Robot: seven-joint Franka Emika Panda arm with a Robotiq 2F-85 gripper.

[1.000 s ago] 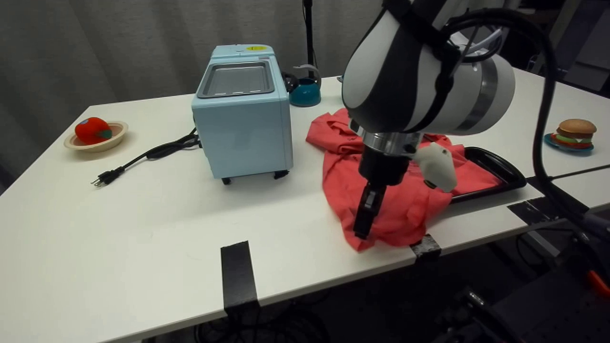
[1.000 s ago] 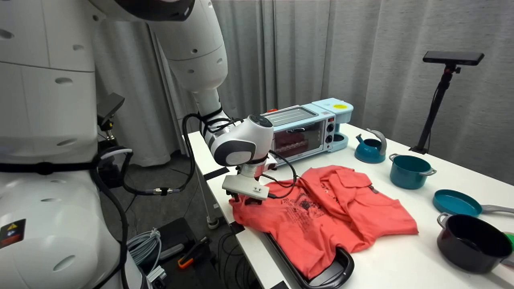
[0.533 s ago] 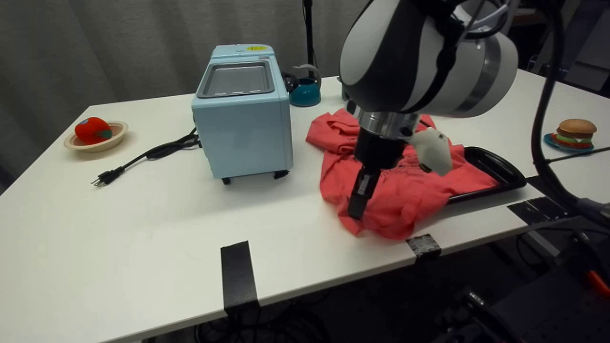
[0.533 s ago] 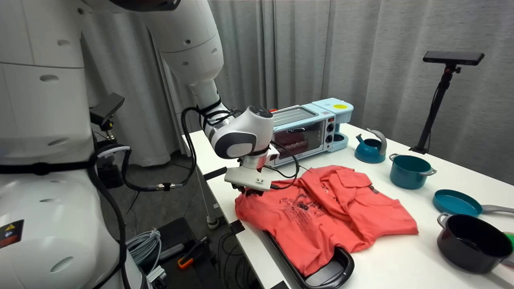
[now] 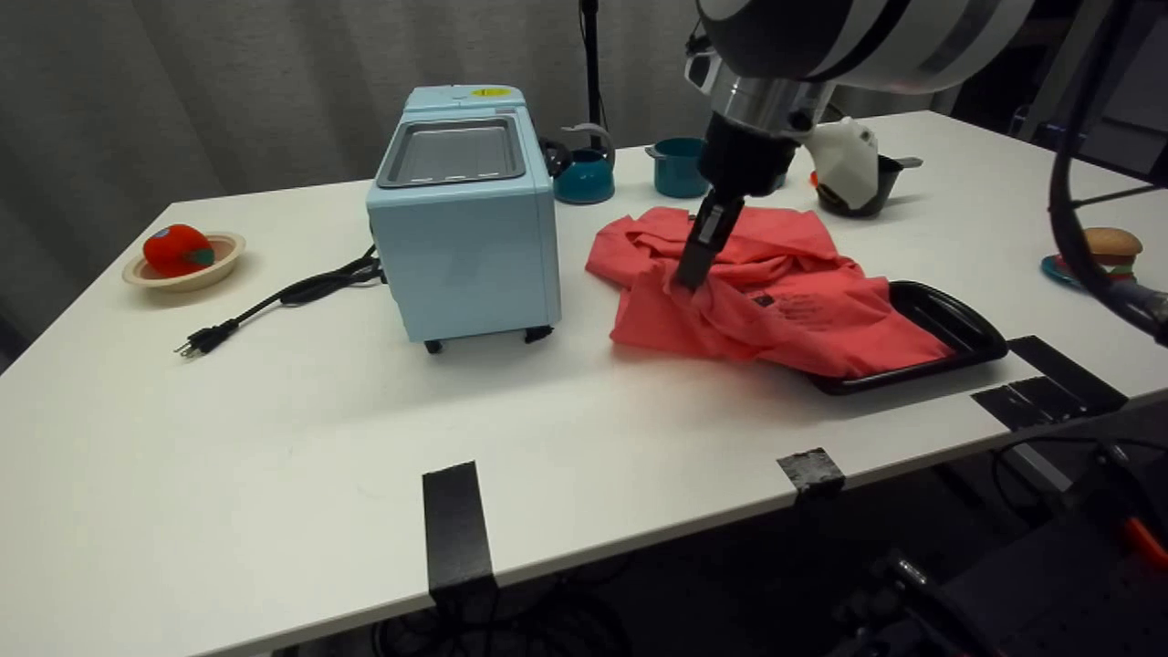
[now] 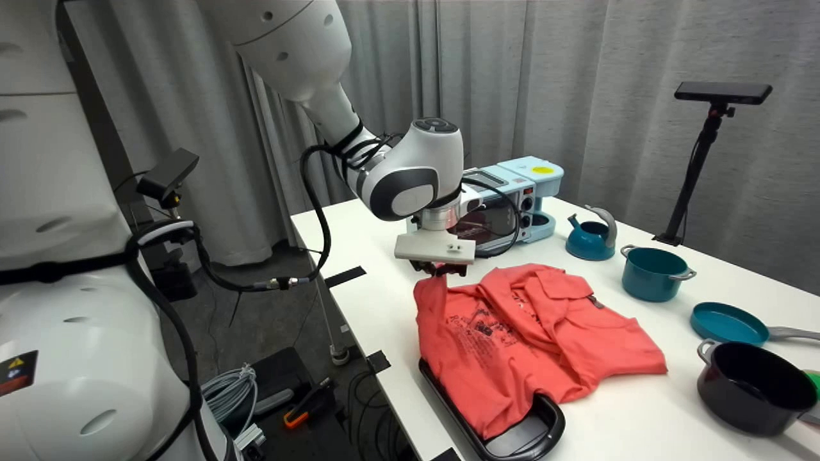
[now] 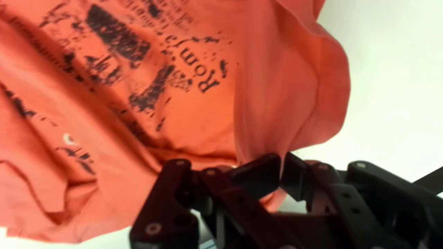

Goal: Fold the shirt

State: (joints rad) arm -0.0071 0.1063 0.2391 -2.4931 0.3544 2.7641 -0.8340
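The coral-red shirt (image 5: 821,310) lies wrinkled on the table, partly over a black tray. It also shows in an exterior view (image 6: 570,339), with dark print on its front and a folded-over part at its far side. My gripper (image 7: 282,169) is shut on a pinched edge of the shirt (image 7: 204,121). In an exterior view the gripper (image 5: 693,274) holds this edge up above the table, and the cloth hangs from the fingers. In an exterior view the fingers of the gripper (image 6: 441,272) are partly hidden by the wrist's pale camera housing.
The black tray (image 6: 554,435) sits under the shirt's near part. A light-blue toaster oven (image 5: 465,255) stands beside the shirt. A teal kettle (image 6: 589,242), teal pot (image 6: 650,275), teal pan (image 6: 727,322) and black pot (image 6: 743,390) stand along the far side.
My gripper has risen and moved inward from the table's front edge, carrying the shirt's edge with it. The shirt's near part has lifted and drawn back over itself.
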